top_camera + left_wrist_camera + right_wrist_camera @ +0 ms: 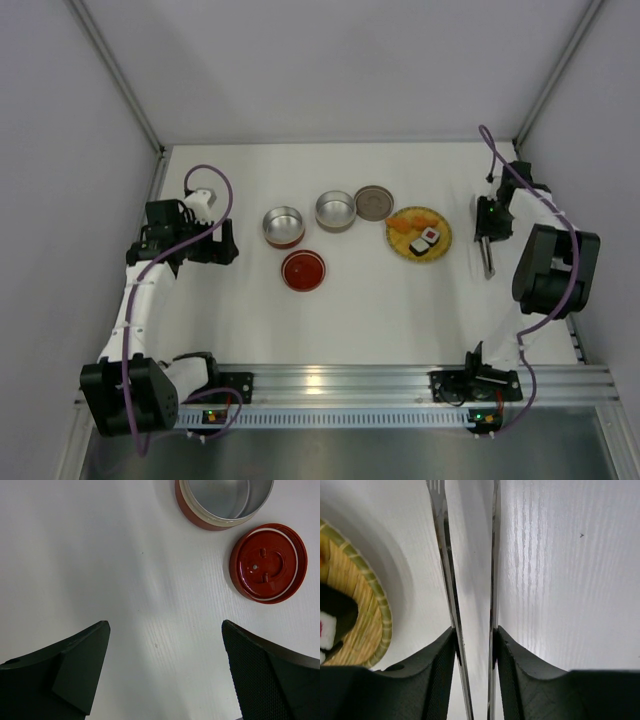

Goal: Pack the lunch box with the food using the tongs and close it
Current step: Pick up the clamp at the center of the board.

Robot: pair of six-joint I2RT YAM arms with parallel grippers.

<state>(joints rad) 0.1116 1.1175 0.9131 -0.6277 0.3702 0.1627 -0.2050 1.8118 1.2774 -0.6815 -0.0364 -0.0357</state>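
None of the food (421, 236) is packed yet: I am seeing every piece sitting on the plate (396, 243). The red tin (284, 227) and the silver tin (335, 211) are standing open and looking empty, well left of the plate. The grey lid (374, 202) and the red lid (303, 270) are lying off beside them. I am clamping the right gripper (475, 632) onto the tongs (446, 560) just right of the plate, its fingers touching both thin arms. The left gripper (165, 627) is hanging spread wide, holding nothing, far left of the plate. I am judging the pickup as only beginning, with every transfer and the closing remaining.
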